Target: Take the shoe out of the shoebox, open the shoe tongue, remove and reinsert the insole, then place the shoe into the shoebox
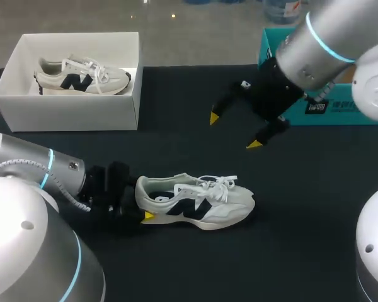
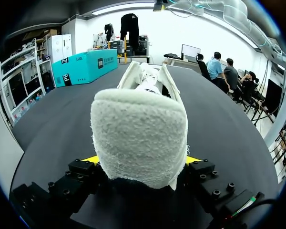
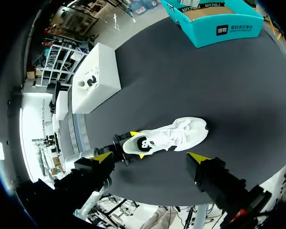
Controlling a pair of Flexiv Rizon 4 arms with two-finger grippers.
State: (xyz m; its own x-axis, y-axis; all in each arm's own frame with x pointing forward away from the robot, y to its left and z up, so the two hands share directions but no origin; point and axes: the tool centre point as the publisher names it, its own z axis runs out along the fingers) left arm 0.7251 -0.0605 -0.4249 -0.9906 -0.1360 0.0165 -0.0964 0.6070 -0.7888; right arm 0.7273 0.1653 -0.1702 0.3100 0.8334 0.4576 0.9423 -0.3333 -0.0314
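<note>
Currently pinches shoe point(image 1: 198, 201) heel in left claw point(image 1: 143, 200), lower centre of black desk point(image 1: 302, 207); hangs right claw point(image 1: 234, 131) wide open, upper right, near teal box point(image 1: 340, 110); shows shoebox point(image 1: 69, 113) upper left, well apart.

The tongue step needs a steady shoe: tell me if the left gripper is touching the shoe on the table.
Touching. The left wrist view shows the left gripper with a yellow fingertip against each side of the shoe.
</note>
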